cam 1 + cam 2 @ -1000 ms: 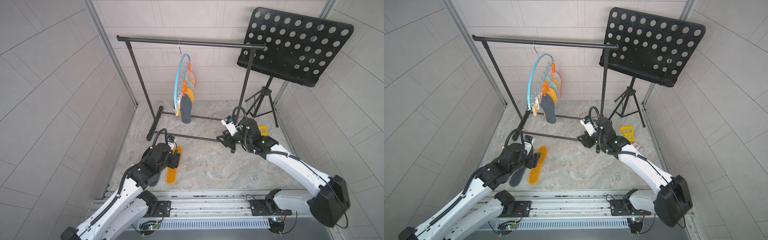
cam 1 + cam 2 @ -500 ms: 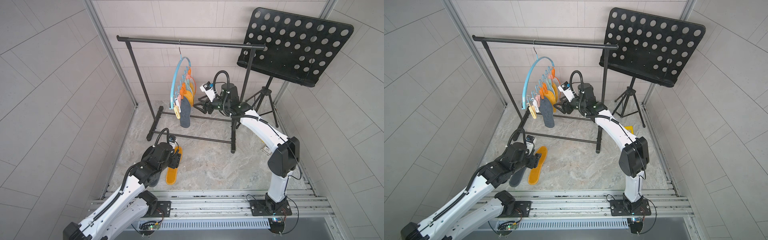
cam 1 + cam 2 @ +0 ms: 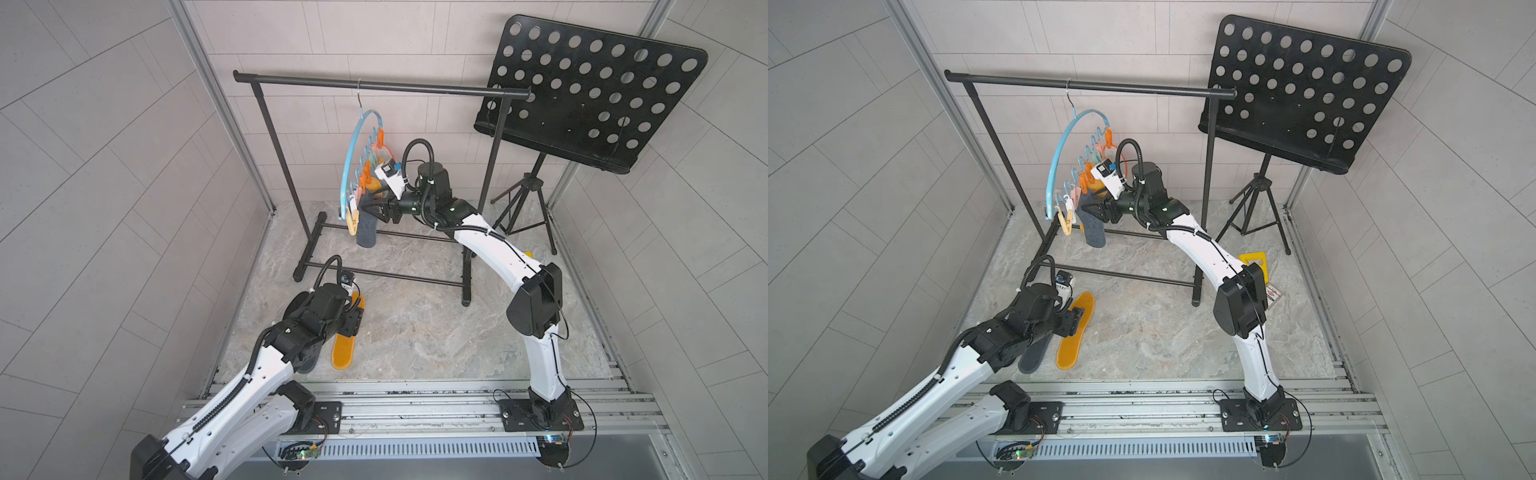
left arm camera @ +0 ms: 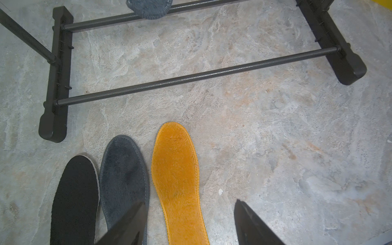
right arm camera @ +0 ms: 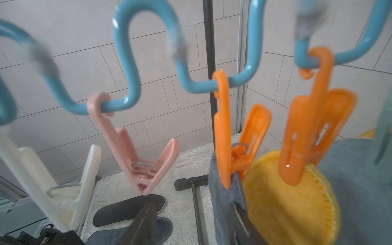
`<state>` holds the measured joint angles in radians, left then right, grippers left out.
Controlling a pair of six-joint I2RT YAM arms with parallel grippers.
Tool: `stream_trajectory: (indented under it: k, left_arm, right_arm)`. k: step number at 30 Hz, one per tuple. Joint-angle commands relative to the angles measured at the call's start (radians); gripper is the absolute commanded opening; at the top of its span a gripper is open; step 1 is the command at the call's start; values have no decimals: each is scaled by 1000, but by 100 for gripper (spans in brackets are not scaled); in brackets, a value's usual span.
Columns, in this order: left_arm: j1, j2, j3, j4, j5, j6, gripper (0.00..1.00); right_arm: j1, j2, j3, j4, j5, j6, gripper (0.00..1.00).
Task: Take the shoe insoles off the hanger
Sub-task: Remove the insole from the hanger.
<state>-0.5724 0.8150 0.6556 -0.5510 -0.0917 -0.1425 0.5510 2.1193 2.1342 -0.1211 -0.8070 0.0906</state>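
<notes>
Hanging dark grey insole sits between the right gripper's parted jaws.

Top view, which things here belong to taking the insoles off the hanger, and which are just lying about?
Belongs to the job:
- light-blue hanger
- hanging dark grey insole
- hanging orange insole
- orange insole on the floor
- dark grey insole on the floor
- black insole on the floor

Just lying about:
- black music stand
- yellow plastic piece
- small card

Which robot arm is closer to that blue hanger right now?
Right. The right gripper is up by the hanger, at its clips; the left gripper hangs low over the floor insoles, well away.
</notes>
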Motion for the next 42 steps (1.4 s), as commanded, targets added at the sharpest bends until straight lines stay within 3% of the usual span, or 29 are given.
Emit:
stream_trajectory:
  k: [1,11,25,34,42]
  left_arm:
    - [-10,-11,-4,-4,-6,-8,73]
    - [-25,-7,-3,-6,-9,-7,73]
    - [-31,4,-2,-5,-11,-6,73]
    - [-33,9,-2,-5,-5,-5,73]
    - [-35,12,-2,-3,-2,-4,73]
  right_arm:
    - [-8,28,26,28,5,-3,57]
    - [-2,52,-47,75,-66,29,48]
    - [-28,8,16,123,-36,21,55]
    - [-31,54,52,122,-22,22,61]
    - [-13,93,11,134,-70,51,58]
